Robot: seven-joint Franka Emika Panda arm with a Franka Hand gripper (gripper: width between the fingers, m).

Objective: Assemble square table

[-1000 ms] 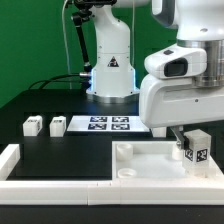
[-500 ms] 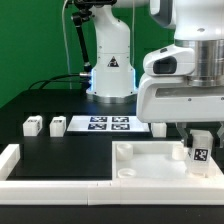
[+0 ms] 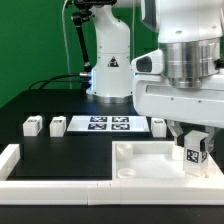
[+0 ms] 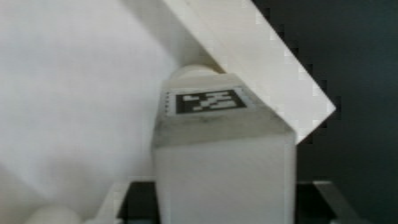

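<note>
The square table top (image 3: 140, 152) is a white tray with a raised rim, lying at the front on the exterior view's right. A white leg (image 3: 195, 150) with a black-and-white tag stands upright at its near right corner. My gripper (image 3: 191, 136) comes down over it and is shut on that leg. In the wrist view the leg (image 4: 217, 150) fills the gap, with a dark finger (image 4: 143, 198) against each side, and the table top's rim (image 4: 249, 55) runs slantwise behind it. Three more legs (image 3: 32, 126) (image 3: 57, 126) (image 3: 159, 125) lie on the black table.
The marker board (image 3: 108, 124) lies flat behind the table top. A long white rail (image 3: 60, 187) borders the front and the exterior view's left corner. The arm's white base (image 3: 111, 72) stands at the back with cables beside it.
The jaws have closed onto the leg at the tray's corner. The hand above it has shifted slightly and the leg has stayed almost in place.
</note>
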